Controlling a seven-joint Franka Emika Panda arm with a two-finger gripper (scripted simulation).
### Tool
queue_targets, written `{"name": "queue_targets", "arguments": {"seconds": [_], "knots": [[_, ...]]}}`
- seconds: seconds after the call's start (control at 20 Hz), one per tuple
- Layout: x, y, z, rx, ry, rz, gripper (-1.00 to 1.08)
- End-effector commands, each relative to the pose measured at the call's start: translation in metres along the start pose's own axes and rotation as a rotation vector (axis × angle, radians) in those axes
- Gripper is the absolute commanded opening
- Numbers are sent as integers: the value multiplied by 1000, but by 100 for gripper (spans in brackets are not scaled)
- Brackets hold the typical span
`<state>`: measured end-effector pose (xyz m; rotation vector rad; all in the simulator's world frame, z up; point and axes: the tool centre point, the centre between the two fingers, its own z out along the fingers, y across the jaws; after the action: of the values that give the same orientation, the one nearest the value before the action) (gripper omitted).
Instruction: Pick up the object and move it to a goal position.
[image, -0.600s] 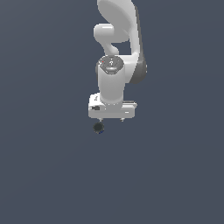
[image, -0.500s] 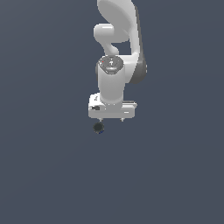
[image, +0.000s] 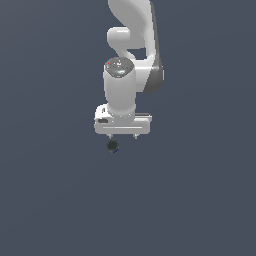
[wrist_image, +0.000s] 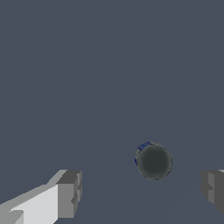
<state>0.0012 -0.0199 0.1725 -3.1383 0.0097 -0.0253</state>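
The object (image: 112, 146) is a tiny dark, nearly black round blob with a small blue patch, lying on the plain grey floor just below the white gripper (image: 123, 136) in the exterior view. In the wrist view the object (wrist_image: 152, 160) lies between the two grey fingertips (wrist_image: 70, 193), nearer the other fingertip (wrist_image: 212, 189). The gripper (wrist_image: 141, 191) is open and empty, its jaws spread wide, apart from the object. How high the fingertips stand above the floor is not plain.
The white arm (image: 132, 45) rises above the gripper toward the top of the exterior view. Plain dark grey floor (image: 200, 200) spreads on every side. No goal marker shows.
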Motion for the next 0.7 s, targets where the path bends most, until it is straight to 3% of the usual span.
{"name": "queue_targets", "arguments": {"seconds": [0.0, 0.65], "knots": [[1, 0, -1, 1, 2, 0, 100], [-5, 11, 17, -4, -2, -97, 100]]}}
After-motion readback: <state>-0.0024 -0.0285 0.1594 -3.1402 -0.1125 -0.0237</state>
